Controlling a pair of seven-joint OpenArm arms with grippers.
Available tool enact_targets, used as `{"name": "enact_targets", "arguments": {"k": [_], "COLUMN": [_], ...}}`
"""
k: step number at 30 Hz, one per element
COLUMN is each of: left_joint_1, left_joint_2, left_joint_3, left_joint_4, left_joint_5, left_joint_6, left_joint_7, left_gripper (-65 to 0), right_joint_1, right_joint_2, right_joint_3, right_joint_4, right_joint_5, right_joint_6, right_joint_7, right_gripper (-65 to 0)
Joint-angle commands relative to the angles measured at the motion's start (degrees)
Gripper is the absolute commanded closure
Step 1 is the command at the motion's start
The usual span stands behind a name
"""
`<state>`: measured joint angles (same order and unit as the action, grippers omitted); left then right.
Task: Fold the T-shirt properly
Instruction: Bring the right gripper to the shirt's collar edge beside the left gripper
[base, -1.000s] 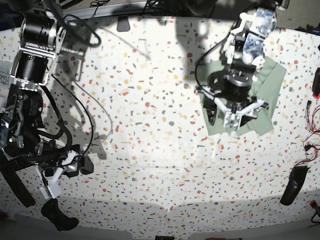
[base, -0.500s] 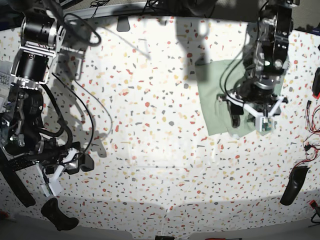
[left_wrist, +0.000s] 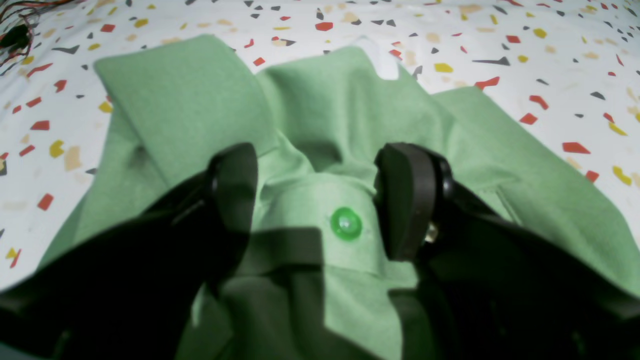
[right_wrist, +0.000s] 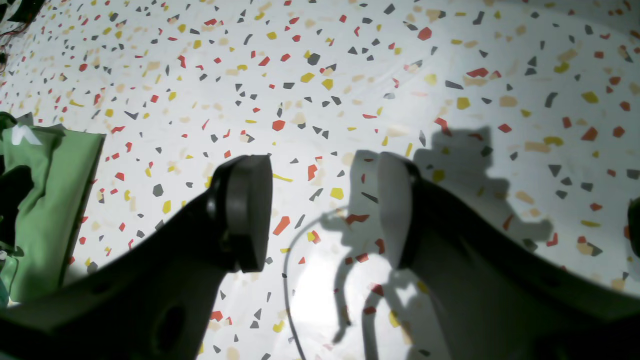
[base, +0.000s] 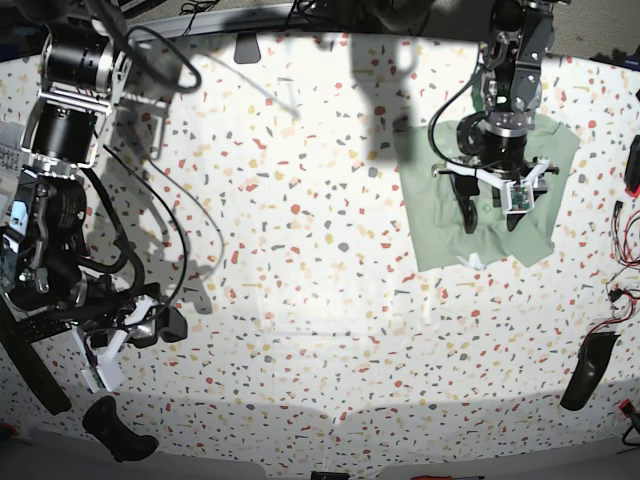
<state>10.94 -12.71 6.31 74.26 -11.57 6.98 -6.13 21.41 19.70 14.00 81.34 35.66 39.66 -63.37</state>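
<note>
Two open grippers, one folded shirt (base: 430, 215).
Left gripper (left_wrist: 320, 200) straddles the collar button (left_wrist: 346, 223), gripping nothing; right gripper (right_wrist: 322, 210) hangs empty above terrazzo table (right_wrist: 350, 60), shirt far aside.

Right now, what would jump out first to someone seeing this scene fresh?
The folded shirt, a sage-green patch on the speckled table, on the right of the base view. The left gripper hangs right over it, open, straddling a green button. The right gripper, open, hovers over bare table far from the cloth.
</note>
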Motion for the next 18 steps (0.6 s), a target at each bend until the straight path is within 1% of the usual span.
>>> {"name": "enact_targets", "arguments": {"k": [1,2,4,5,7,9,10,11,13,14,15,16,18], "left_joint_1": [0.46,0.42,0.11,0.00,0.04,0.02,0.04,0.09,0.59,1.09,1.81,2.78,4.92], "left_joint_2": [-0.52,-0.50,-0.52,-0.50,-0.52,-0.68,-0.68,-0.68,-0.70,-0.96,-1.40,-2.05,-3.67], "left_joint_3": [-0.28,-0.28,-0.28,-0.28,-0.28,-0.28,-0.28,-0.28,-0.31,-0.39,-0.39,-0.39,-0.39], "left_joint_4": [0.31,1.16,4.07,5.88,9.90,14.53,16.96,19.50,25.14,28.06,31.10,34.10,40.11], "left_joint_5": [0.13,0.15,0.59,2.21,5.55,6.64,6.64,6.60,6.64,6.64,6.93,7.48,9.44], "left_joint_6": [1.33,1.33,1.33,1.33,1.33,1.36,1.36,1.38,1.44,2.29,3.34,4.02,4.28], "left_joint_7": [4.35,6.40,14.08,17.11,19.91,22.12,23.82,26.16,33.38,36.65,38.49,38.73,39.34], "left_gripper": [-35.2,-35.2,-35.2,-35.2,-35.2,-35.2,-35.2,-35.2,-35.2,-35.2,-35.2,-35.2,-35.2], "right_joint_1": [1.60,1.60,1.57,1.57,1.55,1.62,1.62,1.62,1.60,1.60,1.60,1.60,1.60], "right_joint_2": [0.76,0.76,0.74,0.76,0.28,-1.42,-2.62,-3.98,-6.86,-8.13,-9.25,-10.21,-11.91], "right_joint_3": [0.28,0.28,0.28,0.28,0.22,-0.76,-1.84,-3.30,-6.60,-8.15,-9.62,-11.02,-13.73], "right_joint_4": [0.90,0.90,0.90,0.90,0.87,0.90,0.90,0.90,0.87,0.87,0.87,0.87,0.79], "right_joint_5": [1.01,1.01,1.18,2.73,10.69,18.86,21.29,22.10,20.22,18.03,15.39,12.83,8.55], "right_joint_6": [0.34,0.34,0.34,0.34,0.34,0.34,0.34,0.34,0.34,0.34,0.34,0.34,0.34], "right_joint_7": [1.18,1.18,1.18,1.20,1.18,1.18,1.18,1.20,1.66,2.36,3.54,5.05,7.69], "right_gripper": [-32.5,-32.5,-32.5,-32.5,-32.5,-32.5,-32.5,-32.5,-32.5,-32.5,-32.5,-32.5,-32.5]}}
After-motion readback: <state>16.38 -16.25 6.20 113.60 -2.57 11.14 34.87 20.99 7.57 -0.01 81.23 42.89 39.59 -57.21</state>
